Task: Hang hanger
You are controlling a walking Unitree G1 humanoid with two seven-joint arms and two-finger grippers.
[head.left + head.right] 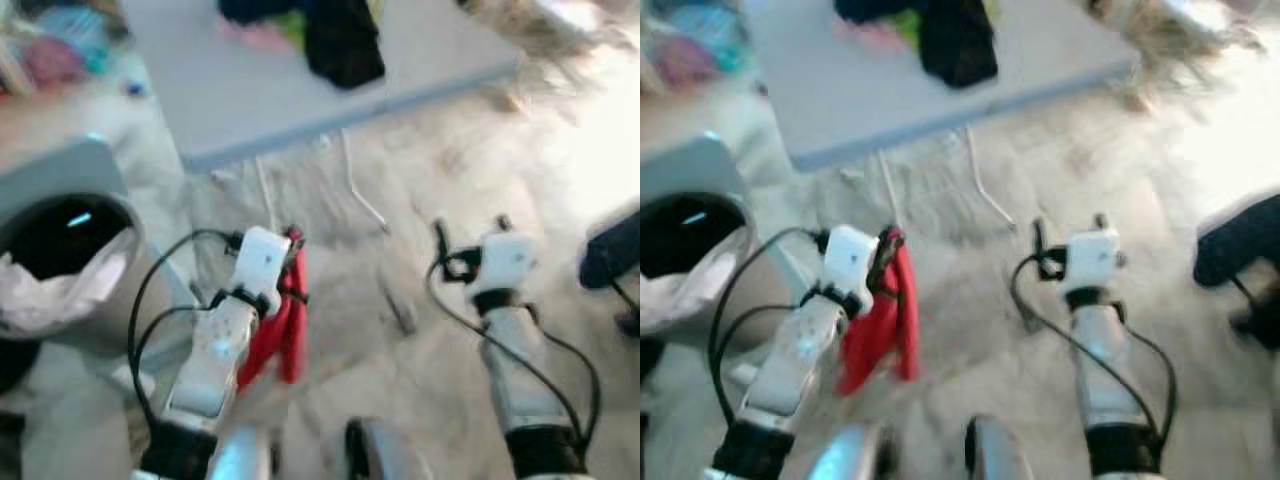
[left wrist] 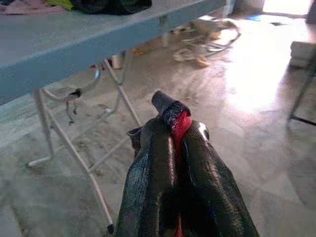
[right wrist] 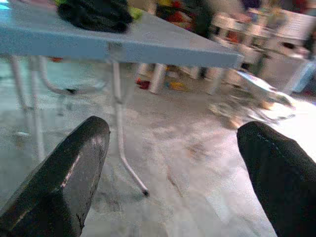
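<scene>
Pale stone floor (image 1: 400,400) lies before a grey folding table (image 1: 250,100) bearing dark clothes (image 1: 345,40). At left, a bin (image 1: 60,260) with white lining. Left gripper (image 2: 173,121) is clamped on a red garment (image 1: 285,325) hanging below it, above the floor. Right gripper (image 3: 173,148) is spread wide, empty.

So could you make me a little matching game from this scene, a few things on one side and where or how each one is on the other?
Things:
1. left gripper
2. right gripper
3. black clothes
4. white bag

States:
a. lying on the grey table
b. open, holding nothing
c. lining the bin
d. shut on the red item

Pairs: 1-d, 2-b, 3-a, 4-c
</scene>
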